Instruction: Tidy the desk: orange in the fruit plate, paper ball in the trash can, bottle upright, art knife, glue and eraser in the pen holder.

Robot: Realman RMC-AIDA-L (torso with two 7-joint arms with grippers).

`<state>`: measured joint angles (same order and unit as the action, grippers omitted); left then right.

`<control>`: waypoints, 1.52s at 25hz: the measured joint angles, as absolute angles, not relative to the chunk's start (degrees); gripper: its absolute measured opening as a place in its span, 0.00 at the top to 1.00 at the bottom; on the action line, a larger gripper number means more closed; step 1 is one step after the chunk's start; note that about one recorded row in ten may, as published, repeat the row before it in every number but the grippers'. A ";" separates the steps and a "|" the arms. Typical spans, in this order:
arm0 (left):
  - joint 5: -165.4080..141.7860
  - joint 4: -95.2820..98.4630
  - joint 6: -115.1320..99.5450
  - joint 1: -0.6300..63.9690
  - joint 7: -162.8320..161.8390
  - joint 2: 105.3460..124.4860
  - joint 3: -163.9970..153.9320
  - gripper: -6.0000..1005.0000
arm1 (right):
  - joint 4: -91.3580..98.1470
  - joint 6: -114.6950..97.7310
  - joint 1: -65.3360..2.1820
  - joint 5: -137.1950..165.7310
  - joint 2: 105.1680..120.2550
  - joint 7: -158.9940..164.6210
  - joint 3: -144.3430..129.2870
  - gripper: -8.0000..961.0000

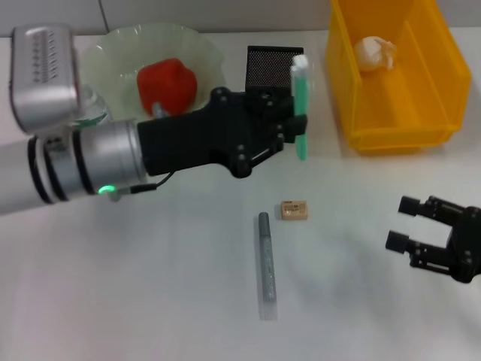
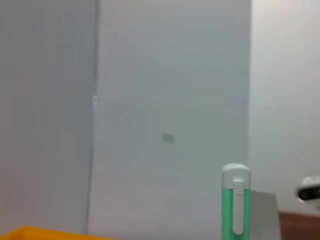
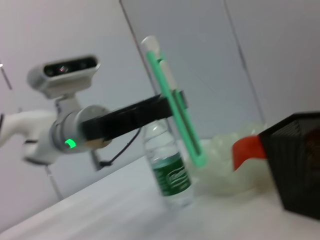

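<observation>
My left gripper is shut on the green art knife, held upright just in front of the black mesh pen holder. The knife also shows in the left wrist view and, slanted, as the same knife in the right wrist view. The orange lies in the pale-green fruit plate. The paper ball sits in the yellow trash can. The bottle stands upright beside the plate. The tan eraser and the grey glue stick lie on the table. My right gripper moves, open, at the lower right.
The white table stretches in front of me. My left arm spans from the left edge to the pen holder, covering most of the bottle in the head view. A wall stands behind the desk.
</observation>
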<state>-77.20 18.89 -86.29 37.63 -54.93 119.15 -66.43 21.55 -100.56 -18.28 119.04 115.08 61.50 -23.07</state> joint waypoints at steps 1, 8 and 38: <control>-76.36 18.22 -86.50 37.17 -54.83 119.15 -66.49 0.81 | 21.37 -100.34 -18.10 118.86 115.23 59.63 -21.20 0.19; -72.81 14.49 -86.50 36.66 -55.00 119.18 -66.66 0.81 | 21.48 -98.59 -18.03 118.46 116.59 55.00 -19.04 0.19; -60.95 -5.87 -77.42 46.39 -40.58 119.25 -56.44 0.80 | 18.66 -91.66 -22.37 115.48 119.03 46.68 -17.14 0.19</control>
<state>-60.95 -5.87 -77.42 46.39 -40.58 119.25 -56.44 18.66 -91.66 -22.37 115.48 119.03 46.68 -17.14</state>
